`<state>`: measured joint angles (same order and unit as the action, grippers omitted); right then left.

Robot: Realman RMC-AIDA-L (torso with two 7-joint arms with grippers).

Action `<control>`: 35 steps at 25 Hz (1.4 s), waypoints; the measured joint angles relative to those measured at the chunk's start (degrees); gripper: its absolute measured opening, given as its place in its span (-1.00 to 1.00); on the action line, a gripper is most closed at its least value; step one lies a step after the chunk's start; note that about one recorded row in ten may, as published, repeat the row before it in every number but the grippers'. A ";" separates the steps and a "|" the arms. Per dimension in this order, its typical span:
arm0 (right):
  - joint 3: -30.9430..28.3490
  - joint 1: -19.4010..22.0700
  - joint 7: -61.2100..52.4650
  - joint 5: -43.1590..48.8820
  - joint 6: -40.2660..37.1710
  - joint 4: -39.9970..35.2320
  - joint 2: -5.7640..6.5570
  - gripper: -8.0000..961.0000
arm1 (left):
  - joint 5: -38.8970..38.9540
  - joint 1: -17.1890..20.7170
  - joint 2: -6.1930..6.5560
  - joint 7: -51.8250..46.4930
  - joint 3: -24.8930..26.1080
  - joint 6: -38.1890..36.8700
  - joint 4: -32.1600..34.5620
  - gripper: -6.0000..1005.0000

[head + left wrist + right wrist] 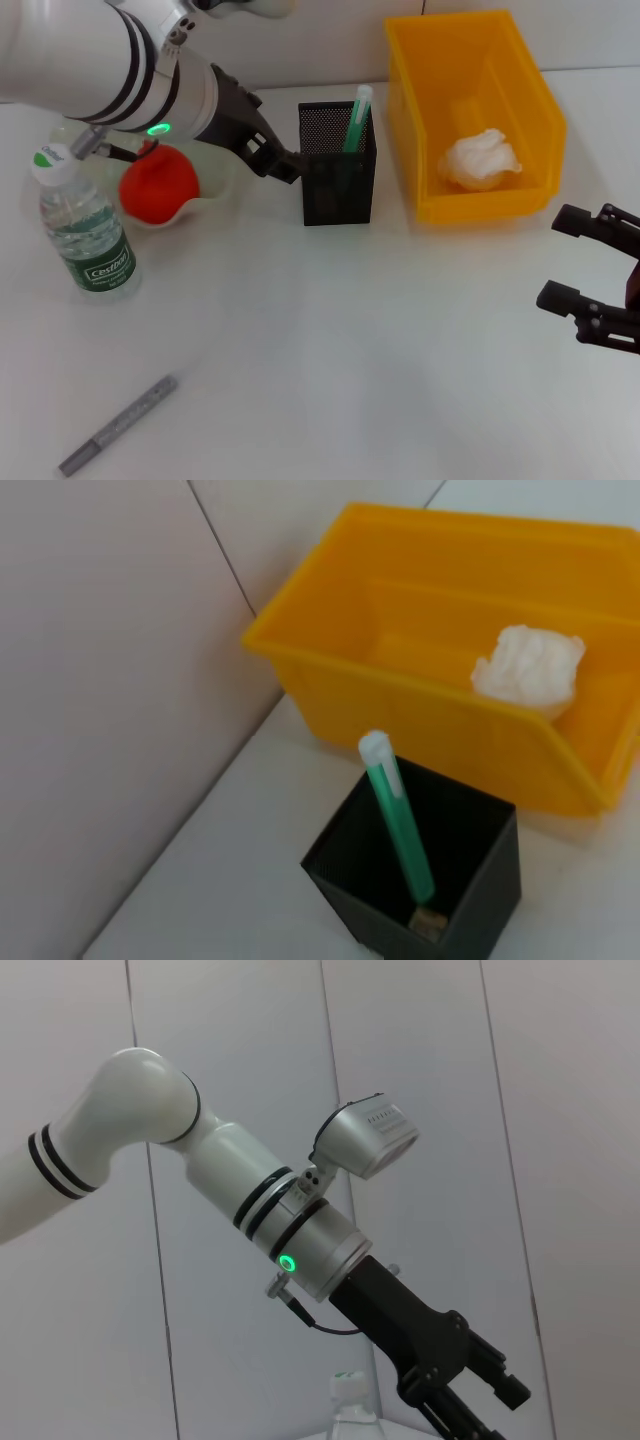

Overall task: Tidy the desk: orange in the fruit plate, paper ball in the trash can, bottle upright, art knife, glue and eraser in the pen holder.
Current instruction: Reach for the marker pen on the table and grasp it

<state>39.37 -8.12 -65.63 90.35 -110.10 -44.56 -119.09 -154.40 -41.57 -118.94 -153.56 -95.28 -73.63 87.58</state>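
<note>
Left claw (285, 165) sits at the holder (338, 190) rim; it is apart. Glue (357, 118) stands inside. Knife (118, 425) lies on the surface: approach it low, along its length. Right claw (590, 270) idles, spread apart.

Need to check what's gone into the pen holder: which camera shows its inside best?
Left wrist view: it looks down into the pen holder, showing the green glue stick and a small item at the bottom. Head view shows mostly its mesh side; right wrist view misses it.

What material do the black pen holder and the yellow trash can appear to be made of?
The pen holder looks like black metal mesh: fine perforations show on its walls. The trash can seems to be moulded plastic, smooth and slightly glossy, with uniform yellow colour. Neither is certain from appearance alone.
</note>
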 joint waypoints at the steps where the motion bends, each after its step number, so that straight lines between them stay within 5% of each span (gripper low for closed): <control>1: 0.00 0.00 0.00 0.00 0.00 0.00 0.00 0.73 | -0.05 0.06 0.01 -0.32 0.05 -0.91 0.42 0.62; 18: -0.09 -0.71 -0.10 0.00 0.13 0.09 0.00 0.73 | -4.46 -1.85 -0.15 -9.91 1.20 -20.65 4.67 0.62; 35: -0.09 -1.83 0.16 -0.01 0.69 1.62 0.16 0.73 | -3.91 -2.08 -0.19 -10.65 2.11 -28.00 2.56 0.62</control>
<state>39.29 -9.95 -65.47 90.35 -109.41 -42.94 -118.93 -158.30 -43.65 -119.13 -164.21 -93.16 -101.63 90.15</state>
